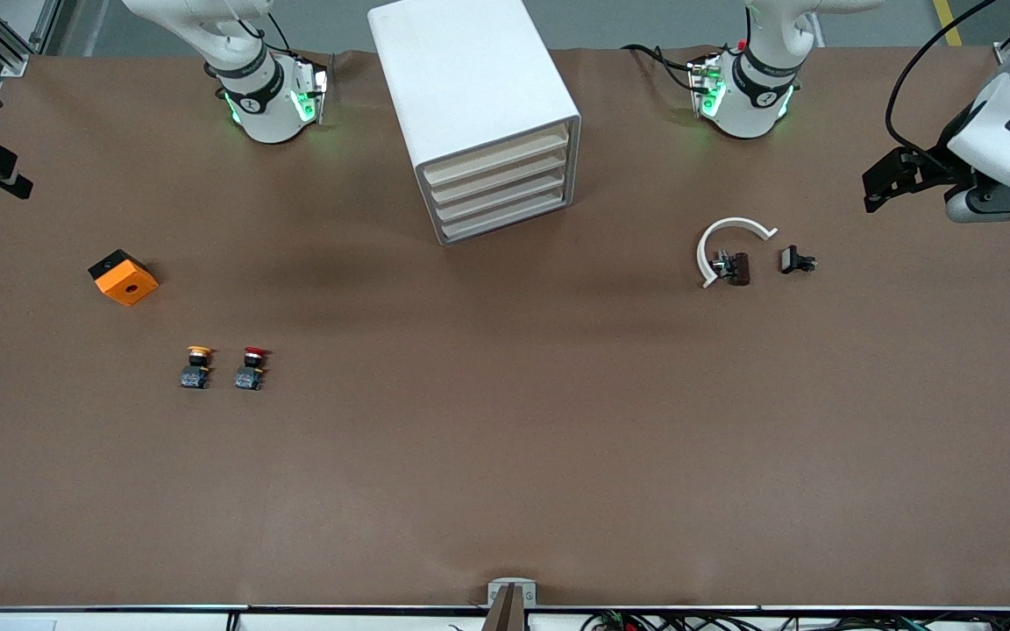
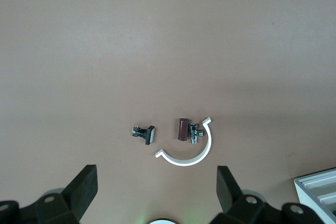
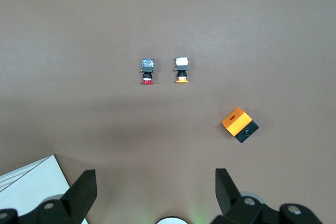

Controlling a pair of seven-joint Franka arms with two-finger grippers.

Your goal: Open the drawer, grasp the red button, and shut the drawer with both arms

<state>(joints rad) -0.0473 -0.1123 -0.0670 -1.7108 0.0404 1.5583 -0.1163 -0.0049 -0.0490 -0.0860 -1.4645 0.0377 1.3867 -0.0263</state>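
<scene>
The white cabinet (image 1: 479,114) stands at the back middle of the table, and its four cream-fronted drawers (image 1: 501,188) are all shut. The red-capped button (image 1: 251,366) lies on the table toward the right arm's end, beside a yellow-capped one (image 1: 196,366). It also shows in the right wrist view (image 3: 147,71). My right gripper (image 1: 5,171) (image 3: 155,192) hangs open and empty, high over the right arm's end of the table. My left gripper (image 1: 886,184) (image 2: 156,195) hangs open and empty, high over the left arm's end.
An orange cube with a hole (image 1: 124,277) lies farther from the front camera than the buttons. A white C-shaped ring (image 1: 729,245), a small brown part (image 1: 737,267) and a small black part (image 1: 796,260) lie toward the left arm's end.
</scene>
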